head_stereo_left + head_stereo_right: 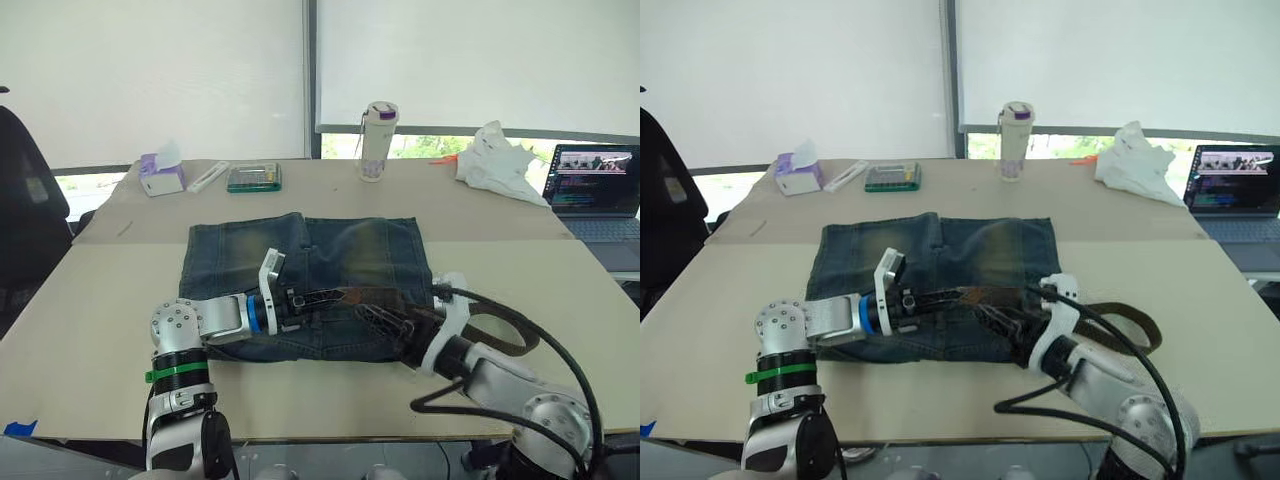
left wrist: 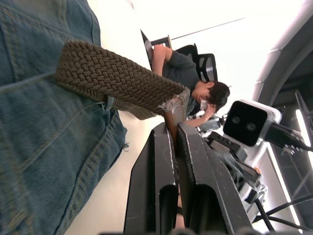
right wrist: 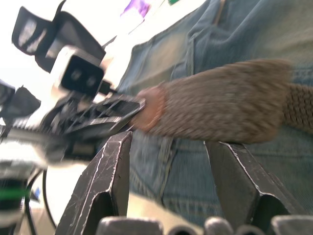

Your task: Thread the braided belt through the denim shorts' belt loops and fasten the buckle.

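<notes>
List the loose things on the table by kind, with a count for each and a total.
Denim shorts: 1
Braided belt: 1
Bottle: 1
Tissue box: 1
Green flat case: 1
White slim item: 1
Crumpled white cloth: 1
Laptop: 1
Total: 8

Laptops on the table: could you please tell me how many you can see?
1. The laptop sits open at the table's far right edge, beside the crumpled white cloth. It is partly cut off by the frame, so another beyond it cannot be excluded.

Silver-grey jointed arms, blue wrist ring, green band, black cables, white wrist cameras.
</notes>
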Motion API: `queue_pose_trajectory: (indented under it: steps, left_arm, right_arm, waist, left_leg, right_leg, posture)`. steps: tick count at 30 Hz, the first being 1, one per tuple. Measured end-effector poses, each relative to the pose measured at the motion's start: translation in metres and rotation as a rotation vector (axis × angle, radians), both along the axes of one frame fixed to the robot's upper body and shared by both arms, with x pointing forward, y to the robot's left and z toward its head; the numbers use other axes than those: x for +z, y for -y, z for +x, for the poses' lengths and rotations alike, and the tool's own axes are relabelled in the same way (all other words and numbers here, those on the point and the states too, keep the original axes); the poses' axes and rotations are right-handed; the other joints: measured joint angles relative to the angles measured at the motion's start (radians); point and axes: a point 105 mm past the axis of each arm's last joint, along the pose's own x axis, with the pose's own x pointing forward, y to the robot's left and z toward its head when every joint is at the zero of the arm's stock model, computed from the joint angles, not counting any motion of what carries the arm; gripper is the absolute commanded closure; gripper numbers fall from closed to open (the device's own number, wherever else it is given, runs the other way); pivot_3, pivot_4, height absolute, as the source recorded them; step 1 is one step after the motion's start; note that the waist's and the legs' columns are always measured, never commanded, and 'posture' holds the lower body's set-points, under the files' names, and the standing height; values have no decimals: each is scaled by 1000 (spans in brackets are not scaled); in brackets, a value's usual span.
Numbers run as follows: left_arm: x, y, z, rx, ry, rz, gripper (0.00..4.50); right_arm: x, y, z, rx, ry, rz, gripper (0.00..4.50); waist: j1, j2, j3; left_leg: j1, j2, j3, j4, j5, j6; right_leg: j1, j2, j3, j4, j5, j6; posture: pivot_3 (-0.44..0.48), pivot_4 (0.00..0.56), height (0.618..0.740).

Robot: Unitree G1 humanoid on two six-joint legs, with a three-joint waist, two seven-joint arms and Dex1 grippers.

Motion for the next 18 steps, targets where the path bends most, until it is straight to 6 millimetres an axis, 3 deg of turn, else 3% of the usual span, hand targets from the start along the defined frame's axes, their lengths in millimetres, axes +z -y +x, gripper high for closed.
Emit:
queue_pose_trajectory:
  steps: [7,15,18]
  left_arm:
    - [1,-8,1,12,10,20,4500]
    - [-2,-6,-4,6,29,44,4500]
    - [0,-5,-3,25,72,59,4500]
  right_arm:
    - [7,4,4,-42,4,74,1856]
    - [6,-4,9,-49,-30,119,4394]
    - [8,-5,9,-47,-24,111,4484]
  waist:
    - [-7,0,0]
    - [-7,0,0]
    - [-7,0,0]
  left_leg:
    - [0,1,0,-1,0,0]
    - [0,1,0,-1,0,0]
    - [0,1,1,-1,0,0]
  right_leg:
    - [0,1,0,0,0,0]
    - [0,1,0,0,0,0]
    - [0,0,0,-1,0,0]
  posture:
    - [0,150,740]
    - [0,150,740]
    - [0,150,740]
